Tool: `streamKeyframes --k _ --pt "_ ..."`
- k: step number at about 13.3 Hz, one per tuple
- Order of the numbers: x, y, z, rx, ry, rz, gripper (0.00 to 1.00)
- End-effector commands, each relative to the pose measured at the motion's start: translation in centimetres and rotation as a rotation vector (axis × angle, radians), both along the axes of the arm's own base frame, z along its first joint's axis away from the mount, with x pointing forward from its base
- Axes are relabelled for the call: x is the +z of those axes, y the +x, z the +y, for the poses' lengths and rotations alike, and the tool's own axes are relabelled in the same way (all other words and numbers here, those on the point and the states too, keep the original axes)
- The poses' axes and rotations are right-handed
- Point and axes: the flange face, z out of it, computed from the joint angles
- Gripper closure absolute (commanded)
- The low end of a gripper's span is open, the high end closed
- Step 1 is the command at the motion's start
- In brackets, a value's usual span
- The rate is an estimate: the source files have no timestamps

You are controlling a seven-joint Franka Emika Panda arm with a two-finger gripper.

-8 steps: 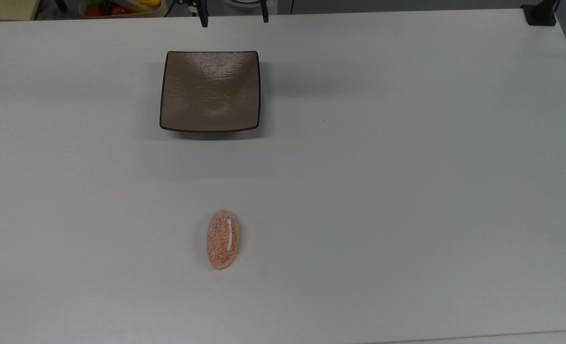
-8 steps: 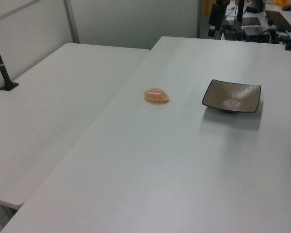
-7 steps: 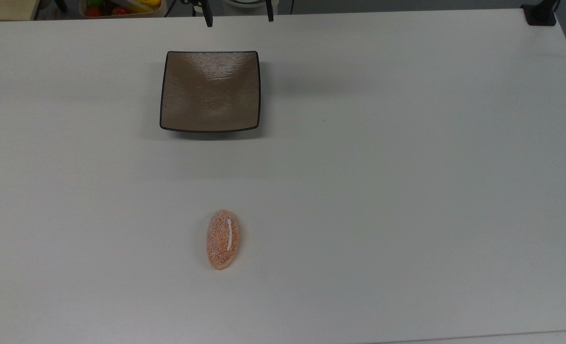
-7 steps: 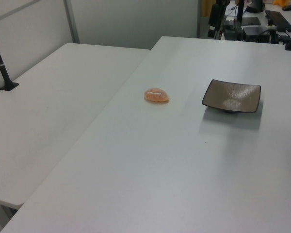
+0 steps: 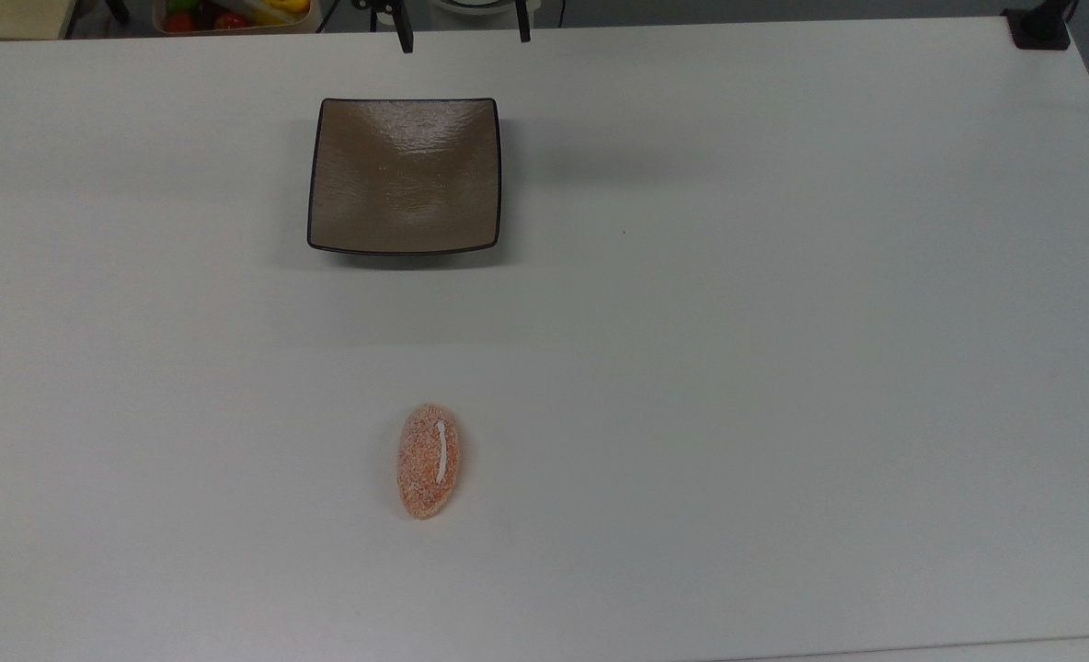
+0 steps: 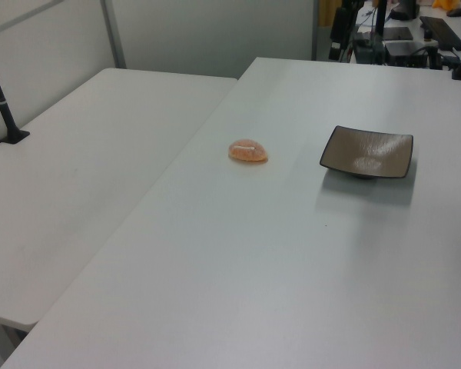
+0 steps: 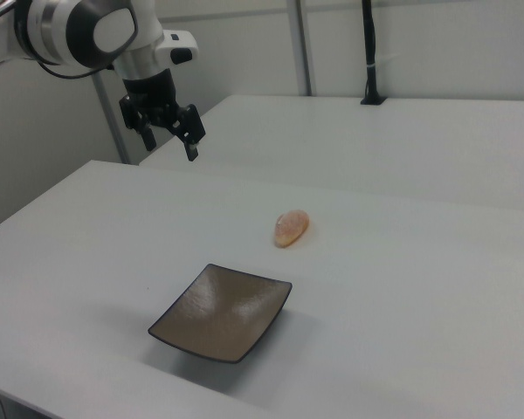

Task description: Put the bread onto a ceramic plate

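White tabletop (image 5: 784, 368) carries no readable writing. My tool (image 7: 168, 133) hangs above its edge, fingers spread wide, holding nothing. Bread (image 5: 429, 460) lies mid-tabletop, well apart from the bare ceramic plate (image 5: 405, 175) nearer my edge.

Robotics lab, plain white tables (image 6: 100, 177), mounted robot arm (image 7: 79, 30), partition walls
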Motion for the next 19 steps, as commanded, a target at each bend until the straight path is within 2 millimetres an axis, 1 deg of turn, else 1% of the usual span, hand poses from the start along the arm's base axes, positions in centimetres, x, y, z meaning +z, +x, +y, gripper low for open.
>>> streamKeyframes --k 1,2,4,5,7,10,11,12,14,17,19 --pt "-1.7 1.3 0.6 0.027 -0.018 -0.011 0.00" --pt "-2.3 2.2 0.7 0.022 -0.016 -0.034 0.00" --pt "-3.4 3.4 0.8 0.018 -0.021 -0.045 0.00" --pt "-3.3 4.2 0.8 0.012 -0.019 -0.058 0.00" --pt "-4.0 5.9 0.0 -0.005 -0.022 -0.062 0.00" --pt "-5.2 8.9 -0.3 -0.040 -0.018 -0.108 0.00" --pt "-6.0 10.6 -0.1 -0.084 -0.013 -0.129 0.00" --pt "-6.9 11.8 -0.4 -0.122 -0.009 -0.148 0.00" --pt "-7.9 12.8 -0.4 -0.130 -0.010 -0.172 0.00" --pt "-10.4 14.8 -0.1 -0.139 -0.012 -0.205 0.00" --pt "-11.8 16.0 -0.4 -0.153 -0.014 -0.220 0.00"
